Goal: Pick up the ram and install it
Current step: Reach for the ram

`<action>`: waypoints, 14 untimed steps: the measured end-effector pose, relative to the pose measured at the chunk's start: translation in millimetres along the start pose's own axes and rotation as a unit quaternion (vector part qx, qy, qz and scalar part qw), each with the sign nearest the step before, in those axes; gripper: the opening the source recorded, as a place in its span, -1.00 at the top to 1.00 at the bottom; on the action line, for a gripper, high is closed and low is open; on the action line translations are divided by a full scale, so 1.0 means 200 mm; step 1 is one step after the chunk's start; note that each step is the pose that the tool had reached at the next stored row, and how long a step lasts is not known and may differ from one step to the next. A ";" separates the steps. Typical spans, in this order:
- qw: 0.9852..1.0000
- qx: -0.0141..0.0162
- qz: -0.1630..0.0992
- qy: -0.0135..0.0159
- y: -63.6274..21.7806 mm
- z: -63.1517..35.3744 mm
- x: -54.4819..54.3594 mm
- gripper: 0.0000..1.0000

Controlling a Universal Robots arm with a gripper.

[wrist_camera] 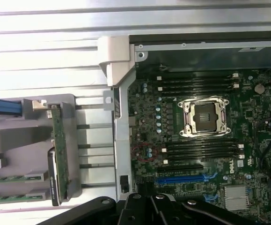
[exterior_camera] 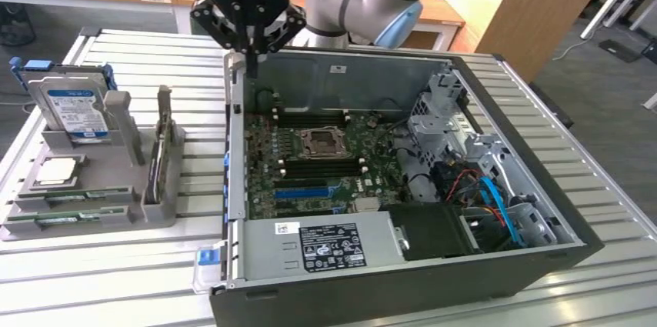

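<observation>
Two long green circuit-board rams (exterior_camera: 157, 164) on edge in grey plastic holder (exterior_camera: 154, 213), exterior view's left, well apart from black gripper (exterior_camera: 249, 71) at upper middle, fingers (exterior_camera: 249, 58) fully closed, empty

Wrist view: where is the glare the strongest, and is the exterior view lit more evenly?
In the wrist view, glare washes the slatted table almost white, while the motherboard and the rams keep their green colour. In the exterior view, light is softer: the table's slats show plainly, with mild shade inside the case.
</observation>
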State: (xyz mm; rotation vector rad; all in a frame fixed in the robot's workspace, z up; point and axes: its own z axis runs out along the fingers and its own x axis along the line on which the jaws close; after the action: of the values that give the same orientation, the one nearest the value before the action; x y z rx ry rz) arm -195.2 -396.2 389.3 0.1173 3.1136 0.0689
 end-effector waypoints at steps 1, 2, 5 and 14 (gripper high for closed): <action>1.000 0.000 0.000 0.000 0.000 0.001 0.02 0.79; 1.000 0.000 0.000 0.000 -0.001 0.001 0.04 0.79; 1.000 0.000 0.000 0.000 -0.003 0.003 0.09 0.79; 1.000 0.000 0.000 0.000 -0.010 0.007 0.24 0.79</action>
State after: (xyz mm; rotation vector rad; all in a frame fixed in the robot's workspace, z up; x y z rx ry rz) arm -244.0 -394.5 386.6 0.1181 3.1136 0.0682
